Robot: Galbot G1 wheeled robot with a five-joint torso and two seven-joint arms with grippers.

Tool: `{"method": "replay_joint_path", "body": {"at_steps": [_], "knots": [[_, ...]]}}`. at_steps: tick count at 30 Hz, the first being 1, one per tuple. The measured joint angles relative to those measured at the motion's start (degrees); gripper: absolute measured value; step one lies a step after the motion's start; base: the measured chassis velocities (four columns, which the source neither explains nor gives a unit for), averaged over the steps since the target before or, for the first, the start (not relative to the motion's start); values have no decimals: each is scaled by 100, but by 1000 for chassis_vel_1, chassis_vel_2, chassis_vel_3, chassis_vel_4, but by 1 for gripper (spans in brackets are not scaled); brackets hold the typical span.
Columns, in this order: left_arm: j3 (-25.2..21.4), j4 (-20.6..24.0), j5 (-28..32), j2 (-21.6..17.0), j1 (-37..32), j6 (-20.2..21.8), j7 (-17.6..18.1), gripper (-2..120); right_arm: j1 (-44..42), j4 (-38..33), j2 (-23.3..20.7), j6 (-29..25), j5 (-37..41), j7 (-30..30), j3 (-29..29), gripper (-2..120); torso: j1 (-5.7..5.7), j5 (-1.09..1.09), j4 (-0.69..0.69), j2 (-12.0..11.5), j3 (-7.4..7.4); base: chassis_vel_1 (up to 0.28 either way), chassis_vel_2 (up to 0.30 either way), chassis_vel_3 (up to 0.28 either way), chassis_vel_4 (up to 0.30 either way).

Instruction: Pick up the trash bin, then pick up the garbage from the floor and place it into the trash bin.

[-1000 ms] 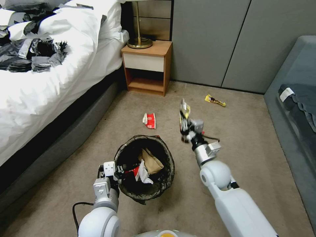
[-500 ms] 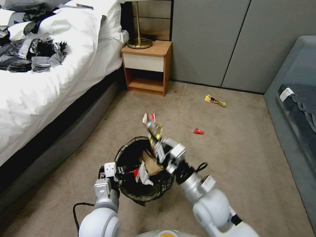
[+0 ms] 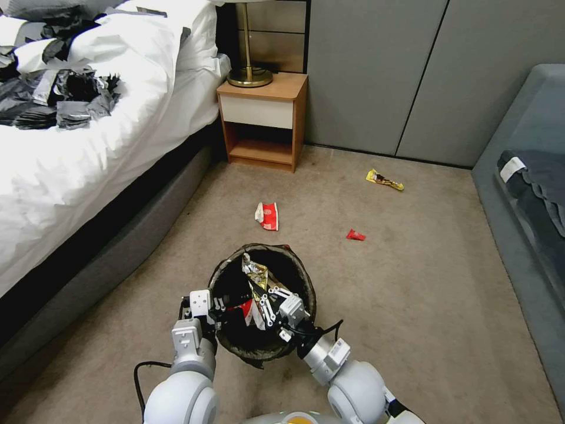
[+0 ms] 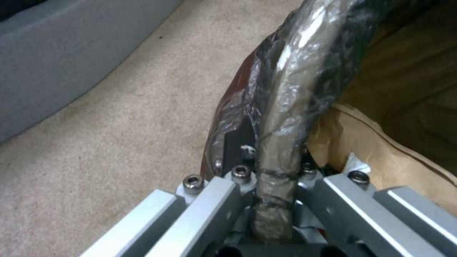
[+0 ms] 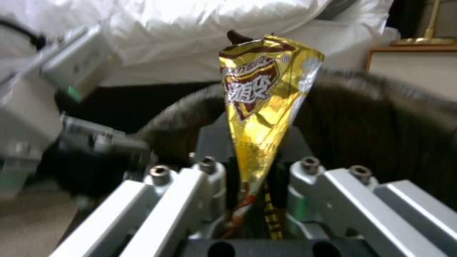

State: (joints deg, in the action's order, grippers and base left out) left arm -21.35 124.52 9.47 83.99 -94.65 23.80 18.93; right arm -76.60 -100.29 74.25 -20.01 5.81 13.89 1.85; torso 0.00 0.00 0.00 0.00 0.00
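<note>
The trash bin (image 3: 232, 256), lined with a dark bag, sits low in the head view with a brown paper bag and other litter inside. My left gripper (image 3: 219, 306) is shut on its near-left rim; in the left wrist view the bag-covered rim (image 4: 281, 107) runs between the left gripper's (image 4: 276, 178) fingers. My right gripper (image 3: 263, 296) is over the bin's mouth, opening around a gold snack wrapper (image 3: 254, 274), seen upright as a gold wrapper (image 5: 262, 107) in the right gripper (image 5: 255, 175). On the carpet lie a red-and-white cup (image 3: 268, 215), a red wrapper (image 3: 355, 235) and a yellow wrapper (image 3: 385, 179).
A bed (image 3: 88, 147) with white bedding and dark clothes runs along the left. A wooden nightstand (image 3: 263, 118) with a lamp stands at the back wall. A grey sofa (image 3: 529, 176) lines the right. Open carpet lies between them.
My right arm has swung left and back from the carpet, carrying the gold wrapper to above the bin's mouth. A small red wrapper shows on the floor where the arm was. The left arm and bin stay put.
</note>
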Motion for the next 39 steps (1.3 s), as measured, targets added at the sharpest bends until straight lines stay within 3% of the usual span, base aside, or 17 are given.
{"method": "replay_joint_path", "body": {"at_steps": [23, 31, 37, 39], "knots": [[66, -18, -64, 48, 32, -12, -29, 0, -87, -26, -9, -96, -181, 125, 5, 97, 0, 0, 0, 0, 0, 0, 0, 0, 0], [59, -17, -79, 38, 22, -17, -35, 0, -58, -445, -12, -105, -237, -21, -84, 100, 0, 0, 0, 0, 1, 0, 0, 0, 0], [6, -127, -85, 5, 44, -32, -43, 0, -262, -1711, 89, 186, -563, -1359, -346, 100, 0, 0, 0, 0, 1, 0, 0, 0, 0], [-3, -138, -87, 8, 44, -39, -45, 0, -341, -1869, 110, 215, -600, -1534, -420, 100, 0, 0, 0, 0, 1, 0, 0, 0, 0]]}}
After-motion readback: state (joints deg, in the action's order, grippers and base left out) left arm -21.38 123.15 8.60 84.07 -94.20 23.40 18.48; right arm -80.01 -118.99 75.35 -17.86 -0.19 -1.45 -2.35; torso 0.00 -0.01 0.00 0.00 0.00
